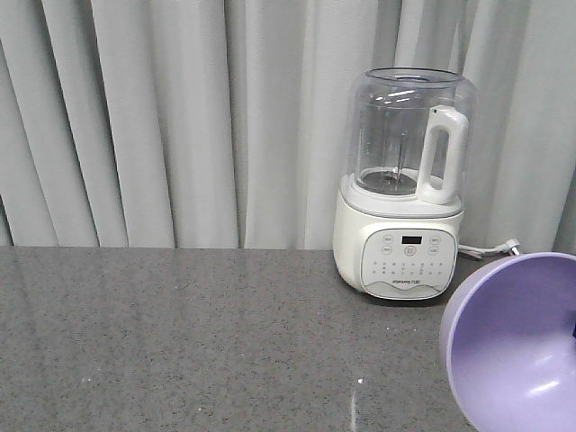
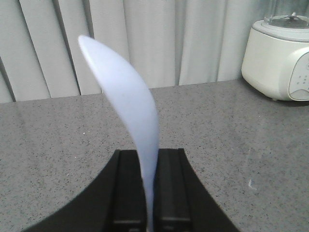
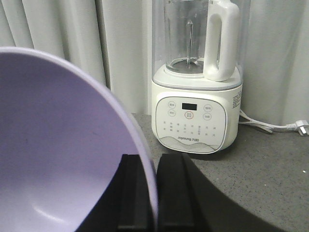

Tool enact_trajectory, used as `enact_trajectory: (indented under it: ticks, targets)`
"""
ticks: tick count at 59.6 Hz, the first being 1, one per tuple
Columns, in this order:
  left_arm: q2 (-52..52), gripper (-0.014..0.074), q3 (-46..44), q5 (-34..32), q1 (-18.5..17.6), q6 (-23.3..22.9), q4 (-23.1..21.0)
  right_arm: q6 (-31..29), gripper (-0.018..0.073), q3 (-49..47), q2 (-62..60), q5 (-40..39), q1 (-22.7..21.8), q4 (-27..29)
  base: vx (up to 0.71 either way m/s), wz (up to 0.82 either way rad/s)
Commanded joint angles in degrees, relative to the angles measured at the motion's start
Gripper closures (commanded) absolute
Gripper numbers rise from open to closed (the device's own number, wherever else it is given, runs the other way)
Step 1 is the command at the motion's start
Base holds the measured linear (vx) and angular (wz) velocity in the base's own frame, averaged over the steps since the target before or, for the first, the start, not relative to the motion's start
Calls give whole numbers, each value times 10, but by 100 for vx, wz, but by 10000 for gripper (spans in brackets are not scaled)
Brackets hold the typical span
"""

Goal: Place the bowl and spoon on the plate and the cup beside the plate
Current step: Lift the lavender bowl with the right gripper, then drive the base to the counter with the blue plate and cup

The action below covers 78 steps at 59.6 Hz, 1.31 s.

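- While the jaws of the right gripper (image 3: 155,166) are clenched on the wall of the lavender bowl (image 3: 58,154), one black finger inside the rim and one outside, the bowl is tipped up on edge rather than lying flat.
- From the front, the bowl (image 1: 517,346) shows in front of the blender (image 1: 403,193) and to its right. Its hollow faces the camera, and the frame edge cuts off its right part.
- The left gripper (image 2: 148,164) has its jaws pressed tight on the handle of the pale blue spoon (image 2: 130,111). The scoop stands upright, seen edge-on and curving to the left. It is to the left of the blender and on the near side of it.
- The blender has a cream base with a button panel, a clear jug and a white handle. It stands at the back of the grey speckled counter (image 1: 180,333), close against the pale pleated curtain (image 1: 162,117).
- A white cord (image 3: 275,128) with a plug lies on the counter just to the right of the blender's base.
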Motion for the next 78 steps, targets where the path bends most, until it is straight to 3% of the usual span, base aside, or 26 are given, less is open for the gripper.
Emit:
enact_trajectory:
  ticks: [1, 31, 78]
  targets:
    - [-2, 596, -15, -45, -5, 1, -13, -6, 571, -18, 1, -14, -2, 27, 0, 0]
    - [-2, 596, -15, -45, -5, 1, -13, -6, 571, -18, 1, -15, -2, 27, -14, -9]
    - [-2, 596, -15, -45, -5, 1, -13, -10, 571, -18, 1, -15, -2, 27, -22, -45]
